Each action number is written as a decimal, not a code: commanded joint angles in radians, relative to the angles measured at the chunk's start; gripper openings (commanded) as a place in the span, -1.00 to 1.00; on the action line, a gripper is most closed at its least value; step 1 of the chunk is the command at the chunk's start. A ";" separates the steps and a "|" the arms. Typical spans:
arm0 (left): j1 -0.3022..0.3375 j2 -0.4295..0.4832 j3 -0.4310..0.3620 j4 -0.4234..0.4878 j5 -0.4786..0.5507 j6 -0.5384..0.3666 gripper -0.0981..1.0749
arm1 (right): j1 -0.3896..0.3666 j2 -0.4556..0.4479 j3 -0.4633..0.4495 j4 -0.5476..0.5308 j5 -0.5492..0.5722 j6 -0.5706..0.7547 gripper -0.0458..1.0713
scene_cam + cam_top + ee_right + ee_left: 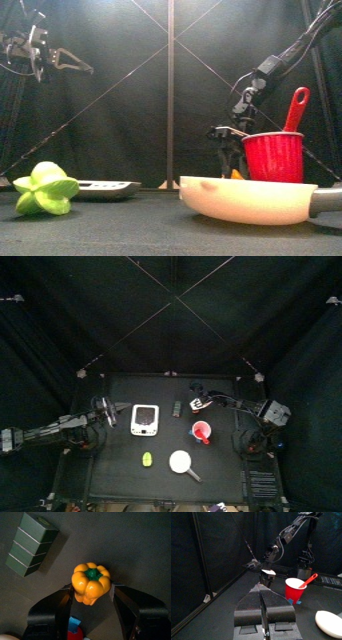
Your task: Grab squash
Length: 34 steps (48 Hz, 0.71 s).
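The squash, a small orange-yellow stubby piece with a green stem end, sits between the two fingers of my right gripper. Both fingers press against its sides, so the gripper is shut on it. In the top view that gripper is at the back middle of the table, just behind the red cup. From the front, only a sliver of the squash shows low behind the cup. My left gripper is shut and empty, raised over the table's left side.
A white rectangular device lies left of the middle. A yellow-green piece and a white scoop-like item lie near the front. The red cup holds a red spoon. A dark green ribbed block lies near the squash.
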 commanded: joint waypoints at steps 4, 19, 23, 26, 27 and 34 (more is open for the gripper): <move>0.014 0.006 -0.014 -0.003 -0.005 0.002 -0.82 | 0.003 -0.041 -0.020 -0.002 0.003 -0.003 0.47; 0.026 0.006 -0.011 -0.003 -0.005 0.002 -0.82 | 0.003 -0.046 -0.021 -0.015 0.003 -0.002 0.47; 0.028 0.006 -0.009 -0.003 -0.005 0.002 -0.82 | 0.003 -0.052 -0.025 -0.012 0.003 -0.002 0.47; 0.029 0.006 -0.008 -0.002 -0.005 0.002 -0.82 | 0.005 -0.055 -0.026 -0.012 0.003 0.000 0.47; 0.029 0.006 -0.008 -0.003 -0.005 0.002 -0.82 | 0.006 -0.057 -0.026 -0.012 0.003 0.000 0.47; 0.029 0.006 -0.008 -0.003 -0.006 0.000 -0.82 | 0.020 -0.069 -0.029 0.000 0.003 0.000 0.47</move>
